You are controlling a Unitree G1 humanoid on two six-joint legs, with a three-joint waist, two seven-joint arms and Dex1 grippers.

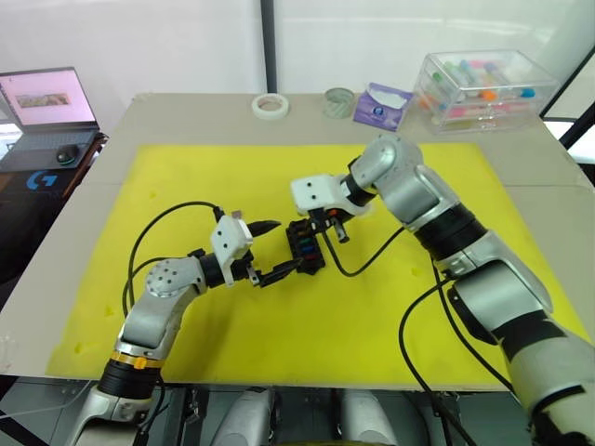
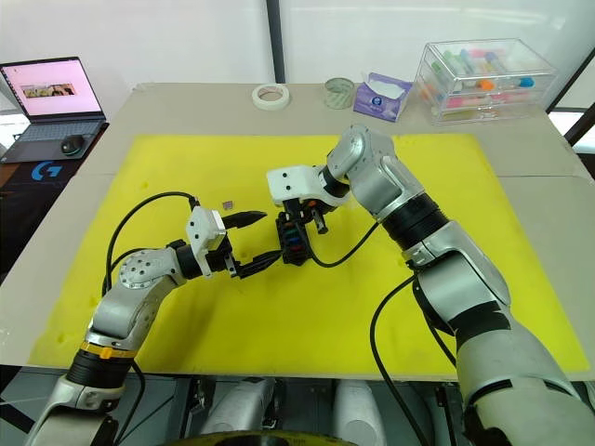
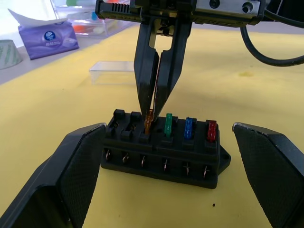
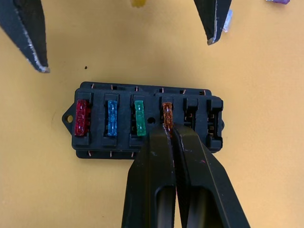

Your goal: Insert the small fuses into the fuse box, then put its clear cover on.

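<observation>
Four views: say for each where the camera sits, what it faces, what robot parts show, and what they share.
Left eye: head, looking down at the mat; both arms.
Right eye: beside it, same scene.
Left wrist: low behind the open left tool, facing the fuse box and cover.
Right wrist: above the right tool, shut on the orange fuse.
Shared: the fuse box.

Silver arms (black cables, fingers)
</observation>
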